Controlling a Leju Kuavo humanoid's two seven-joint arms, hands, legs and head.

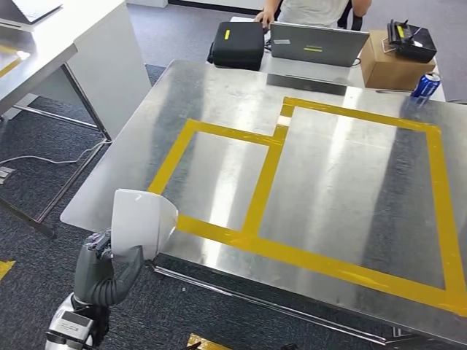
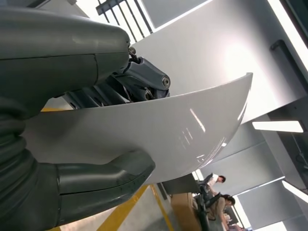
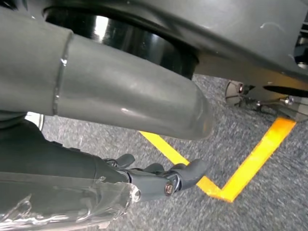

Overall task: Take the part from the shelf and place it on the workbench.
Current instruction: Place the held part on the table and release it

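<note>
The left hand (image 1: 102, 251) grips the white part (image 1: 142, 222) (glossy, curved) at the counter's (image 1: 330, 182) near-left edge; the right hand (image 3: 160, 180) hangs empty, fingers apart.

Glossy white plastic part (image 1: 142, 222); brushed, reflective metal workbench (image 1: 341, 189); matt carpet (image 1: 33, 182).

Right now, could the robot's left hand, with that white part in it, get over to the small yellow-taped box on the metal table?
Probably yes. The left hand holds the white part just off the workbench edge, right beside the small taped rectangle, and the metal between them looks bare. Whether the arm stretches that far, I can't tell.
</note>
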